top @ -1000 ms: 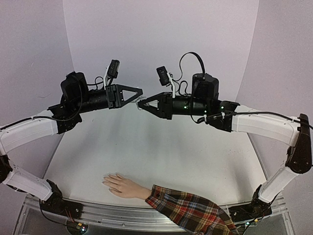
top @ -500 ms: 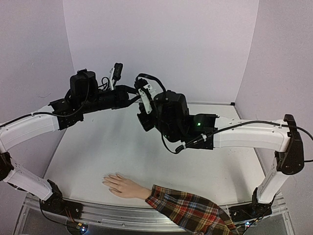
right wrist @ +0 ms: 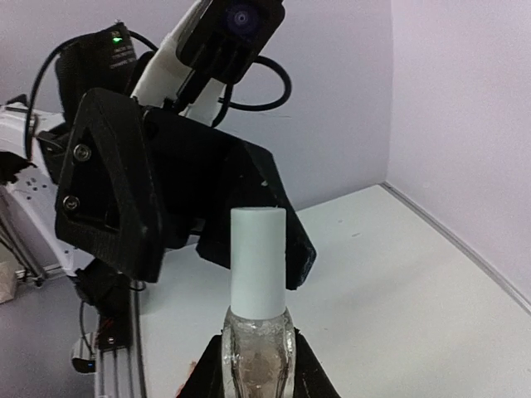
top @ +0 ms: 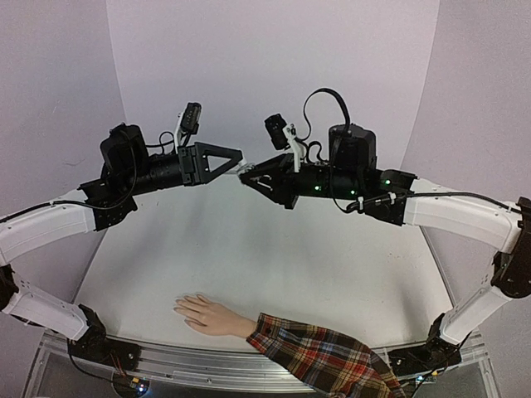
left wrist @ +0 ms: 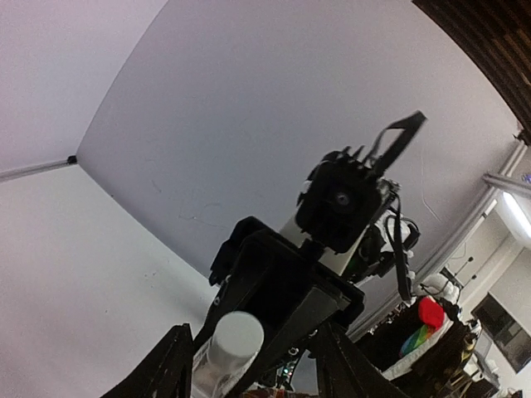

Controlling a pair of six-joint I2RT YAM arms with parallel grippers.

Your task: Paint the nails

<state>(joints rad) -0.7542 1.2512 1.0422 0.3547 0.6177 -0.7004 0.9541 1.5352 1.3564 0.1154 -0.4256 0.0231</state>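
A beige mannequin hand (top: pixel 211 315) with a red plaid sleeve (top: pixel 323 356) lies palm down at the table's near edge. Its tiny pale nails (top: pixel 179 309) point left. Both grippers are high above the far table, tip to tip. My right gripper (top: pixel 251 177) (right wrist: pixel 257 369) is shut on the glass body of a small clear bottle (right wrist: pixel 257 348) with a white cap (right wrist: pixel 258 257). My left gripper (top: pixel 236 157) (left wrist: pixel 249 348) is open. Its fingers (left wrist: pixel 174 365) stand apart on both sides of the cap (left wrist: pixel 236 332), not touching it.
The white table (top: pixel 274 249) is enclosed by pale walls at the back and sides. A metal rail (top: pixel 191 365) runs along the near edge, with both arm bases at its ends. The hand and sleeve lie far below and nearer than the grippers.
Half a second ago the right arm was swung toward the camera with its wrist turned. Now it is back level, facing the left gripper as one second ago. The hand has not moved.
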